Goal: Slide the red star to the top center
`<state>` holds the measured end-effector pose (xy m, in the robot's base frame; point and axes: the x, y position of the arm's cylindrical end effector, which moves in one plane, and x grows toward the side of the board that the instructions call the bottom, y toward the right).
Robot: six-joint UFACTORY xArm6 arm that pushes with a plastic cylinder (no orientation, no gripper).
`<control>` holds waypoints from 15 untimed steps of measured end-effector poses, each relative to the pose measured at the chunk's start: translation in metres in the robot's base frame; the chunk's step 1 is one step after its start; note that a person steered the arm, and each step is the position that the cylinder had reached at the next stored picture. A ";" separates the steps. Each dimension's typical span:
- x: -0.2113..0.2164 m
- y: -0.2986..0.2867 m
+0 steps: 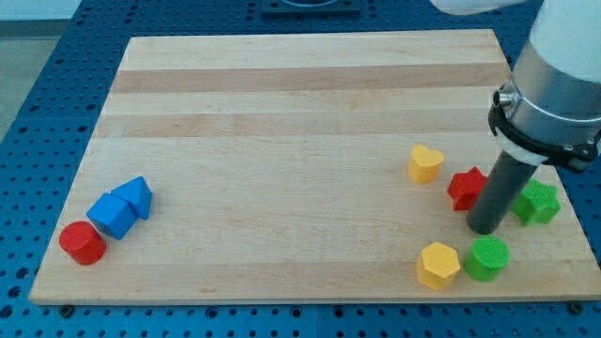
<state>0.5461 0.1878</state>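
Since the red star (467, 188) is heading far-centre, my tip (482, 228) is sitting just right of it, near side; being a bare rod, it is holding nothing.

Wooden board (282, 113) lying on a blue perforated table (56, 84)

We are looking down at a pale wooden board made of long glued strips, its grain running from the view's left to the view's right, with lighter and darker bands alternating across it. It is sitting on a blue table top dotted with a regular grid of small dark holes, which is showing along the view's left, top, right and bottom edges of the board. Soft, even light is falling from above, casting only short, faint shadows on the wood. At the view's top a dark fixture (310, 6) is peeking in, too cropped for us to identify.
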 end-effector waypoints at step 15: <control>-0.076 0.030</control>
<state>0.4697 0.2178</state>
